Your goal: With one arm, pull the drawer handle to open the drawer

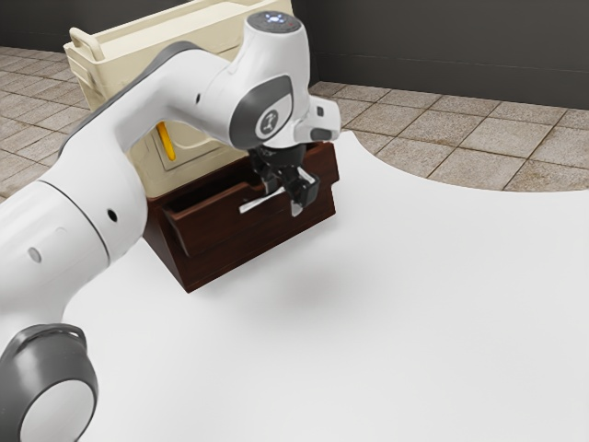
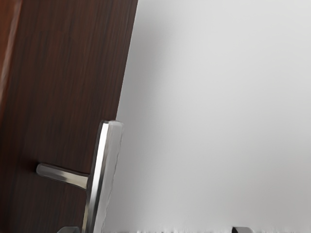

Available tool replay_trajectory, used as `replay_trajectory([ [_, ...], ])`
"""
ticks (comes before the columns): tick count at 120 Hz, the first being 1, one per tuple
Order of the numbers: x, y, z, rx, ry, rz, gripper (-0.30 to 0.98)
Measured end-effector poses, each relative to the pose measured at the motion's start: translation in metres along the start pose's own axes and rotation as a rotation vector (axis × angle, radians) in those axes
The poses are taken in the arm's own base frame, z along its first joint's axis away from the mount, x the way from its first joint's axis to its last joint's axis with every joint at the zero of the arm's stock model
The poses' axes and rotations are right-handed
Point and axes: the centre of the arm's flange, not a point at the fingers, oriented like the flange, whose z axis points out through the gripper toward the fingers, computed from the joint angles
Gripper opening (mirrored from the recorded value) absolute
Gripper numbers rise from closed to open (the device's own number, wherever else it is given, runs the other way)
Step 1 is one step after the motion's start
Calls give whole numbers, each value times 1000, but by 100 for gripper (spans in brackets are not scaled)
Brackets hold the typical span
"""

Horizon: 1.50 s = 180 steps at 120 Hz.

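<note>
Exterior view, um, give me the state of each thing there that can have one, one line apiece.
Drawer: partly open, a dark gap showing behind its front
Drawer handle: attached to the drawer front
Pincer: open, at the handle
Cream cabinet: upright
Arm: bent, reaching to the drawer

We can make out no words, brand names or numbers. On the dark grey rounded cover [image 1: 251, 126] of the glossy white robot arm [image 1: 175, 87] we see a small white emblem [image 1: 270, 122], too small to read; tiny bluish-white marks [image 1: 274, 18] on its dark grey round top cap [image 1: 261, 26] are also illegible.
</note>
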Motion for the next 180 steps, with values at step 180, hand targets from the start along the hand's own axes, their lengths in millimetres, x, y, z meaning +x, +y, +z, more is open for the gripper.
replay_trajectory([
  [180, -28, 66, -34, -109, 48, 82, 35],
])
